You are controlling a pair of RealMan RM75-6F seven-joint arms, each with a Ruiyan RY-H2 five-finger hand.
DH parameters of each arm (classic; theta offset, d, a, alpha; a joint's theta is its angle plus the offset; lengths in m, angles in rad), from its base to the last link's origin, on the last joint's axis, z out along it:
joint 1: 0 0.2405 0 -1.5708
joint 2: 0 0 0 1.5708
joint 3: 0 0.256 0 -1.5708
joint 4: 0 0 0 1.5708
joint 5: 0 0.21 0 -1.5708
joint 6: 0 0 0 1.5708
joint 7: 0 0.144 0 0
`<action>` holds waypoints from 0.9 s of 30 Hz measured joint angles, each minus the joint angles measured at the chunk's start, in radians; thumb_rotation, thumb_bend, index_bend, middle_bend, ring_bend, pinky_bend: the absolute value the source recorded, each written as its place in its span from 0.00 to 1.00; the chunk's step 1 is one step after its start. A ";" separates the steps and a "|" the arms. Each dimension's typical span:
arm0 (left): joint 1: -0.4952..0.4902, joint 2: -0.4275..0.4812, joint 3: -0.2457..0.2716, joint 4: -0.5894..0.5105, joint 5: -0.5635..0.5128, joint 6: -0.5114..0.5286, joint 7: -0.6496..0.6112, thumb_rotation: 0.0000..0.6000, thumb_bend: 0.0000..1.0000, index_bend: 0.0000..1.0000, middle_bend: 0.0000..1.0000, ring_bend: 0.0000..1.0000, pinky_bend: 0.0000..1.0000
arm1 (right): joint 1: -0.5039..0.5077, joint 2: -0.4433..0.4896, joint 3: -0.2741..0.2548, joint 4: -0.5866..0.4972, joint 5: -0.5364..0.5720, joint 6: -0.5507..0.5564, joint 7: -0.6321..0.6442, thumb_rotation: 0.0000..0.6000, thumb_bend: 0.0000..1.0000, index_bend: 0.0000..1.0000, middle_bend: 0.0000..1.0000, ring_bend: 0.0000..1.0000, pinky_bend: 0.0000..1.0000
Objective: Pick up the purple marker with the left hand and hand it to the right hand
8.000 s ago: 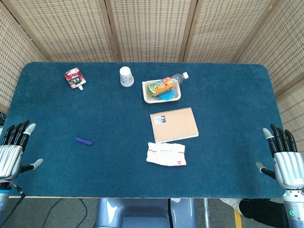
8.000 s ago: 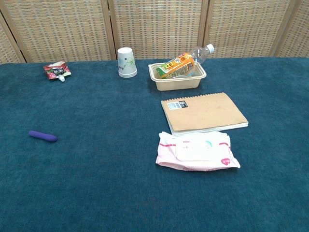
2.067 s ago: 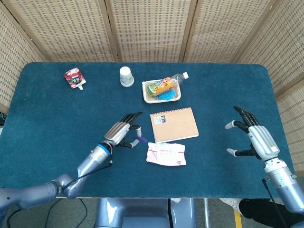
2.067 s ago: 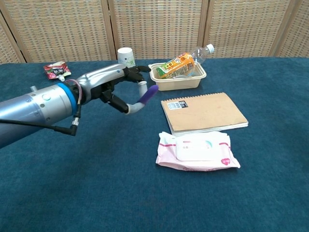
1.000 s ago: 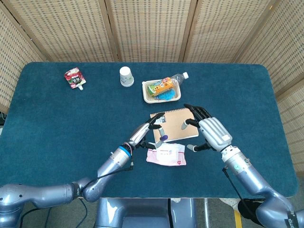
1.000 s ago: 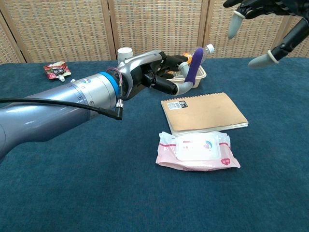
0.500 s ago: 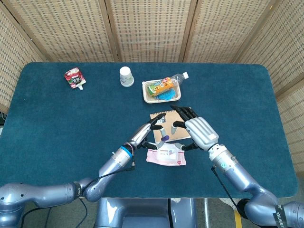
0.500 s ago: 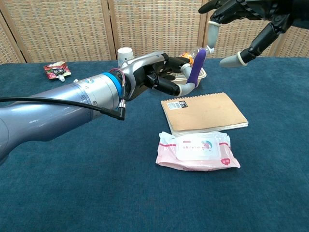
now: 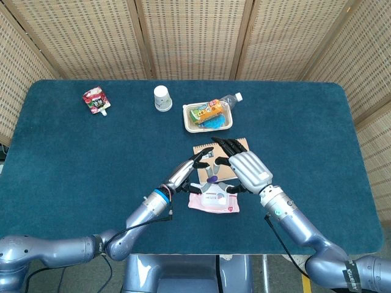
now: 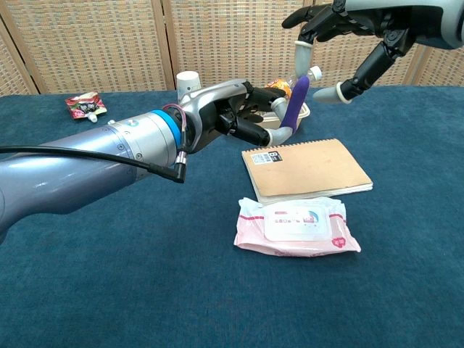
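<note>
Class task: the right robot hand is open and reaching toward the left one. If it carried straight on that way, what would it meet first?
Most likely the purple marker, held upright by the left robot hand; the right robot hand has fingers spread just above it. Depth is uncertain.

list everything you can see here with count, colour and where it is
purple marker: 1, purple, held up over the table middle
notebook: 1, brown, centre, spiral-bound
wipes pack: 1, white and pink, just in front of the notebook
tray: 1, beige, behind the notebook, holding a bottle and packets
bottle: 1, clear with white cap, leaning out of the tray
paper cup: 1, white, upside down, left of the tray
pouch: 1, red, far left
table: 1, dark blue cloth
left hand: 1, silver and black, holds the marker
right hand: 1, fingers spread beside the marker's top
</note>
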 measured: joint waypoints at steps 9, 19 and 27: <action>0.000 -0.005 0.002 -0.001 -0.005 0.001 0.002 1.00 0.48 0.71 0.00 0.00 0.00 | 0.013 -0.004 -0.003 -0.007 0.025 0.008 -0.015 1.00 0.45 0.53 0.06 0.00 0.00; 0.003 -0.008 0.009 0.002 -0.004 0.000 0.000 1.00 0.49 0.71 0.00 0.00 0.00 | 0.021 -0.012 -0.012 -0.016 0.031 0.012 -0.020 1.00 0.46 0.53 0.06 0.00 0.00; -0.001 -0.011 0.005 0.004 -0.005 -0.003 -0.001 1.00 0.49 0.71 0.00 0.00 0.00 | 0.028 -0.026 -0.013 -0.016 0.043 0.020 -0.026 1.00 0.47 0.53 0.07 0.00 0.00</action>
